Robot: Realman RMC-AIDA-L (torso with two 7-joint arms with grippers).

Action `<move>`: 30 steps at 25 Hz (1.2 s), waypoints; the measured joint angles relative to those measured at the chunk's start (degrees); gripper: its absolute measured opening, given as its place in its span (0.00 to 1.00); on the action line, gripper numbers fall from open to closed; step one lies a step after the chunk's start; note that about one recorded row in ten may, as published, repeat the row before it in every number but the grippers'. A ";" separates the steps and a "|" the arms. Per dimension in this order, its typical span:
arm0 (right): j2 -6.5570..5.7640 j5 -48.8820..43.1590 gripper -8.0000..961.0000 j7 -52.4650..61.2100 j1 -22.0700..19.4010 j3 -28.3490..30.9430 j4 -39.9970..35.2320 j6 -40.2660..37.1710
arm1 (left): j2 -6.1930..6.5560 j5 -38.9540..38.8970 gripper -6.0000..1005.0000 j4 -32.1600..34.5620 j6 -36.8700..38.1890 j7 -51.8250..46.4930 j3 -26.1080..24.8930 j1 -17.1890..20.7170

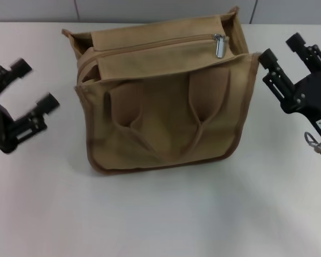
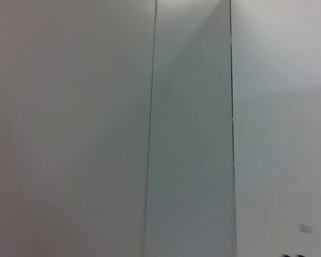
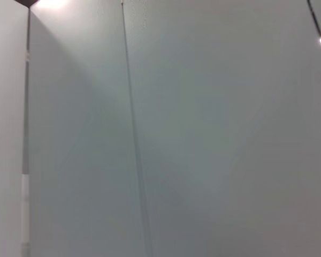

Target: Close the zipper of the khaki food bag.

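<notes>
Khaki canvas bag [image 1: 163,107] sits mid-table between our two wide-spread, empty grippers.
Soft cloth will buckle, we judge, so left gripper [image 1: 28,88] should steady it; right gripper [image 1: 290,53] should pinch the zipper's [image 1: 155,47] slippery pull [image 1: 220,46].

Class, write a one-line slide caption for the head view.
Khaki food bag on white table, zipper pull at right; left gripper, right gripper open alongside.

The boxy khaki canvas food bag [image 1: 160,101] sits on the pale flat table [image 1: 160,214], toward its far side. The tan zipper line [image 1: 150,47] runs along the bag's top panel, its small silver metal pull tab [image 1: 220,46] at the right end. The black left gripper [image 1: 27,99] lies left of the bag, apart from it; the black right gripper [image 1: 284,53] lies just beside its right edge.
</notes>
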 joint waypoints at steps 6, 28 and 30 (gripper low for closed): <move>-3.31 -13.82 0.71 14.41 7.88 -4.94 -12.45 -12.58 | 1.10 3.91 0.84 3.03 0.79 -0.80 12.09 0.15; 0.65 -13.84 0.71 21.08 16.07 -30.83 -28.20 -18.25 | -0.57 18.85 0.84 4.26 -3.47 -0.75 18.47 -3.97; 0.70 -13.88 0.71 21.85 15.91 -30.93 -28.21 -16.86 | -0.57 19.36 0.84 4.25 -4.07 -0.74 19.19 -3.76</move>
